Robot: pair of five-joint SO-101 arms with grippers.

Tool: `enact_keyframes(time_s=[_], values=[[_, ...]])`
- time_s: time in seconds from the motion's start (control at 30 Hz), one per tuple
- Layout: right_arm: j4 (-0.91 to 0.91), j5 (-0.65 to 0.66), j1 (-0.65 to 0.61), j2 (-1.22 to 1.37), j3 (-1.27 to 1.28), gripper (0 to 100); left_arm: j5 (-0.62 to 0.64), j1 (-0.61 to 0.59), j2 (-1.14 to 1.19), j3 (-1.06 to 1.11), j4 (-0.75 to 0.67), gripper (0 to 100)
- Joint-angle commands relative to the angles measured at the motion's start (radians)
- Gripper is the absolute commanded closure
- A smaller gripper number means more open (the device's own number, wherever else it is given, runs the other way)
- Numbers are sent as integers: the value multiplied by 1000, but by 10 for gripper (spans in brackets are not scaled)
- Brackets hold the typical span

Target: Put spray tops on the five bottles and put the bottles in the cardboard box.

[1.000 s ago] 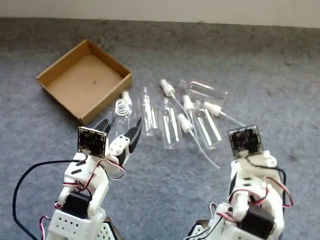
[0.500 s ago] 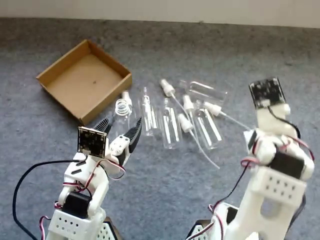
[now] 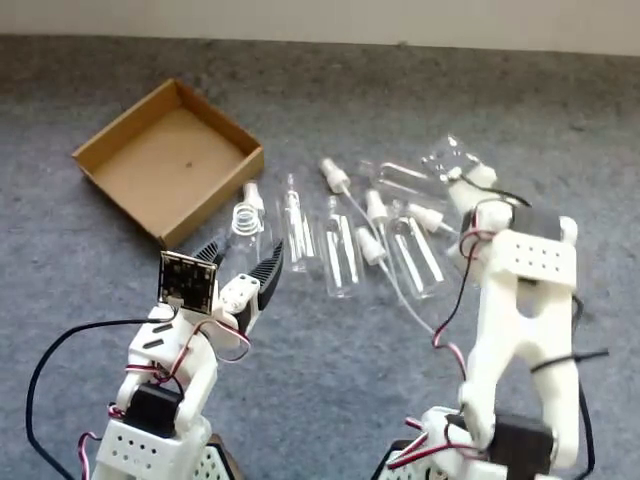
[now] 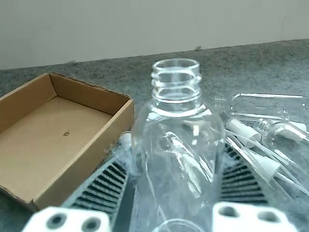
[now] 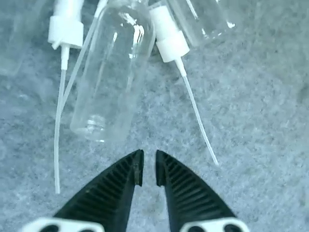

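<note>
My left gripper point(image 4: 176, 162) is shut on a clear bottle point(image 4: 176, 135), which points its open threaded neck upward. In the high view this gripper point(image 3: 240, 262) sits front left, just short of the box point(image 3: 170, 165). Several clear bottles point(image 3: 340, 250) and white spray tops point(image 3: 372, 245) with long tubes lie mid-table. My right arm point(image 3: 515, 265) stretches over their right side. My right gripper point(image 5: 148, 169) is shut and holds nothing, hovering above the carpet just short of a lying bottle point(image 5: 111, 72) and a spray top point(image 5: 169, 36).
Everything rests on grey carpet point(image 3: 330, 340). A pale wall edge runs along the far side. Another spray top point(image 3: 253, 192) lies close to the box's near corner. Bare carpet lies in front of the bottles, between the two arm bases.
My right arm has swung forward from the front right over the right end of the bottle group. The left arm has kept still with its bottle.
</note>
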Motion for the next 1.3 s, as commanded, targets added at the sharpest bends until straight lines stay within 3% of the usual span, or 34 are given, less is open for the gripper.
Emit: enact_keyframes(time_s=[0.0, 0.33, 0.77, 1.27], values=[[-31, 15, -35, 88, -131, 844, -9, 10, -15, 21, 6, 933], [-22, 17, -97, 440, -479, 796, -9, 10, -15, 21, 6, 933], [229, 84, -114, 789, -868, 756, -9, 12, -15, 21, 6, 933], [246, 87, -183, 952, -929, 756, -9, 12, -15, 22, 25, 933]])
